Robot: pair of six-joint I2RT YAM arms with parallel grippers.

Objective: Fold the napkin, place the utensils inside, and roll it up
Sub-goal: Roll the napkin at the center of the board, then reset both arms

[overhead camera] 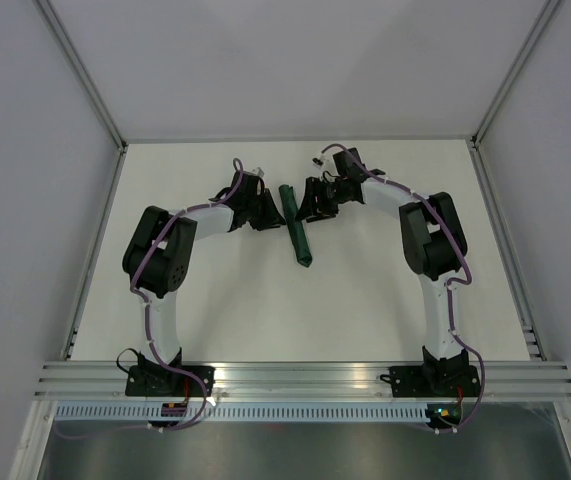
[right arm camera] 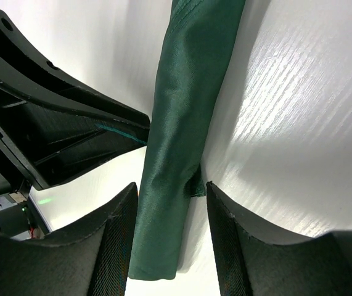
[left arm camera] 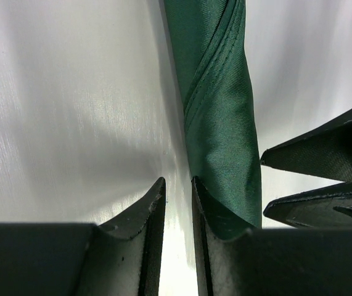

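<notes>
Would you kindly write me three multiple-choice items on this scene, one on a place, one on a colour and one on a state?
1. Where does the napkin lie?
A. between the left gripper and the right gripper
B. beside the arm bases at the near edge
C. hanging in the air from one gripper

2. What colour is the napkin?
A. white
B. dark green
C. red

3. In what state is the napkin?
A. spread flat as a square
B. crumpled into a ball
C. rolled into a slim roll

Answers:
1 A: the top view shows it on the table with a gripper at each side of its middle.
2 B: every view shows dark green cloth.
3 C: both wrist views show a narrow roll, its hem winding around it.
</notes>
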